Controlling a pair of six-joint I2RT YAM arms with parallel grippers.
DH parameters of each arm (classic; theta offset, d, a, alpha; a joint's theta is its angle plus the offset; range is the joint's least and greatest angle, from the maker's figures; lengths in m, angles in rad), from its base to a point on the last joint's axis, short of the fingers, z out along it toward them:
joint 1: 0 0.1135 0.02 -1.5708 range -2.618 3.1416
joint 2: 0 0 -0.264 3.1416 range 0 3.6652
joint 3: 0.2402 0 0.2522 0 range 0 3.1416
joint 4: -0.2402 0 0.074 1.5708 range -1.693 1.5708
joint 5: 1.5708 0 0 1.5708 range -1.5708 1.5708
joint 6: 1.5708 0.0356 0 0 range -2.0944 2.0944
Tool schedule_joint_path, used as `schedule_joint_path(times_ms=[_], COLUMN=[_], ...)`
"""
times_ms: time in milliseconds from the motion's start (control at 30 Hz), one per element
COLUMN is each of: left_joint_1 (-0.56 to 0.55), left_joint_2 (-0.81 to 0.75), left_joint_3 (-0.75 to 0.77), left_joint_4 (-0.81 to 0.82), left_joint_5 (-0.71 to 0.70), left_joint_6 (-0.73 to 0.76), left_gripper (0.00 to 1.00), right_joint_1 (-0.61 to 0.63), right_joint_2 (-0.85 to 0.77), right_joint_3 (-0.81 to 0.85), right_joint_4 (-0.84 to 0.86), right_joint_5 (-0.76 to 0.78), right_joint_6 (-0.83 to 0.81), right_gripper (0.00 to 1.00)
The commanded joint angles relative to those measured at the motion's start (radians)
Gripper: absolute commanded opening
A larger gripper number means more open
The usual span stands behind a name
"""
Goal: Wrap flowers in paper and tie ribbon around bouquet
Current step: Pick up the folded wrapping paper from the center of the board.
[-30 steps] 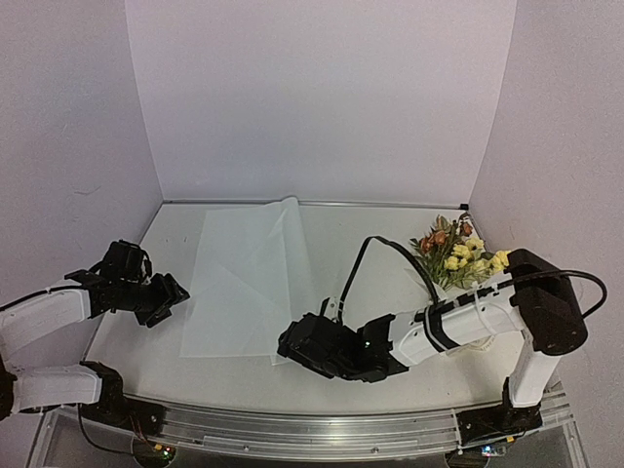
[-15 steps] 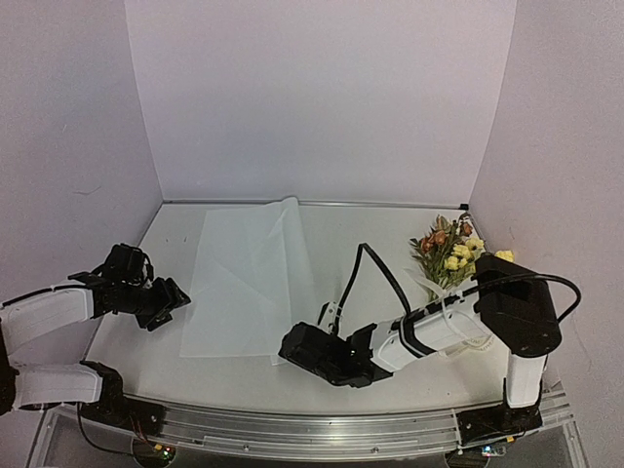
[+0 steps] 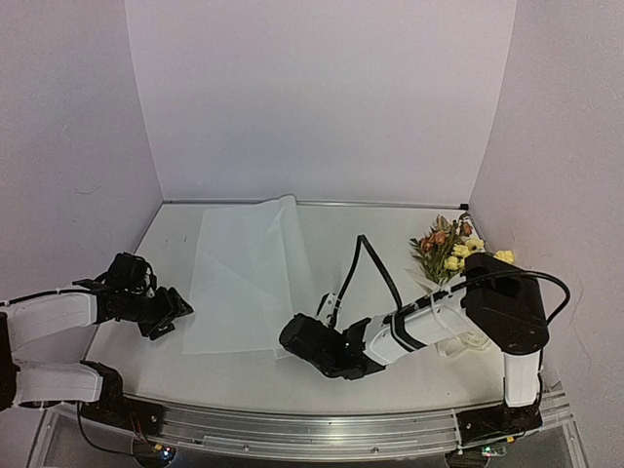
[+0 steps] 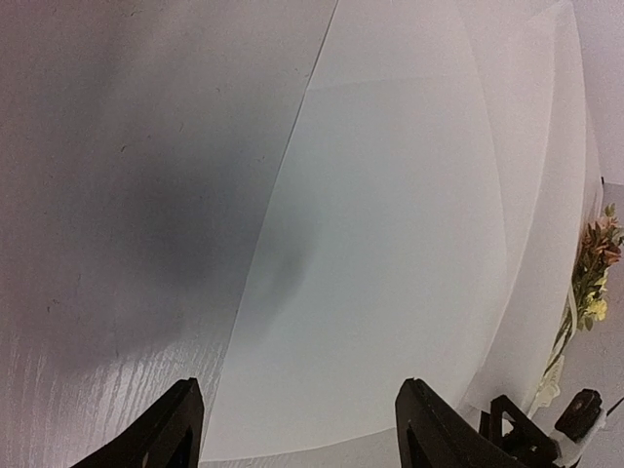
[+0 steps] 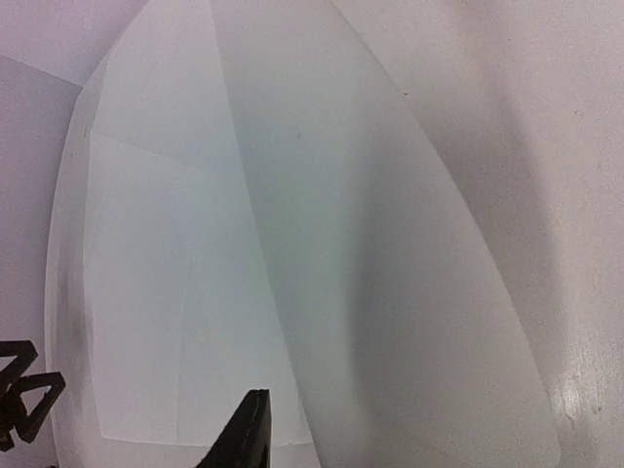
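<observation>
Top external view has the paper [image 3: 249, 278] spread flat on the tabletop [image 3: 361, 244], left of centre, with crease lines running across it. The flowers [image 3: 448, 249] lie well apart from it at the far right, their blooms toward the back corner, and they do not touch the sheet. The left gripper [image 3: 172, 318] hangs low just beside the paper's left edge, close to its near-left corner. The left wrist view shows this gripper's two fingers spread wide with nothing between them, and the sheet's edge runs up the tabletop ahead of them. The right gripper [image 3: 292, 341] is down at the paper's near-right corner, its arm stretched across from the right side. In the right wrist view the sheet fills most of the picture, and only one dark fingertip [image 5: 244, 429] shows at the bottom, over the sheet's near edge. From these views I cannot tell whether the right gripper has clamped the paper or stands released.
</observation>
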Motion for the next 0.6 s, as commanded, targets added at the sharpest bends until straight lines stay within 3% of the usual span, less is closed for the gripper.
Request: schedule_joint_path(times_ms=[0, 67, 267, 467, 567], left_joint_1=[0.008, 0.008, 0.007, 0.007, 0.007], left_joint_2=[0.008, 0.007, -0.043, -0.239, -0.345], left_joint_3=[-0.003, -0.015, -0.050, -0.204, -0.298], left_joint_4=[0.031, 0.040, 0.051, 0.083, 0.141], left_joint_5=[0.018, 0.040, 0.149, 0.253, 0.268], left_joint_6=[-0.012, -0.033, -0.182, -0.571, -0.728], left_gripper=[0.71, 0.72, 0.80, 0.92, 0.93], right_joint_1=[-0.020, -0.029, -0.041, -0.049, -0.055], right_joint_2=[-0.031, -0.074, -0.185, -0.221, -0.219], right_joint_3=[0.035, 0.048, 0.110, 0.159, 0.181], right_joint_4=[-0.021, -0.064, -0.183, -0.185, -0.186], right_joint_5=[0.029, 0.016, -0.003, -0.042, -0.081], right_joint_6=[-0.019, -0.017, -0.018, 0.015, 0.045], right_gripper=[0.10, 0.01, 0.00, 0.00, 0.00])
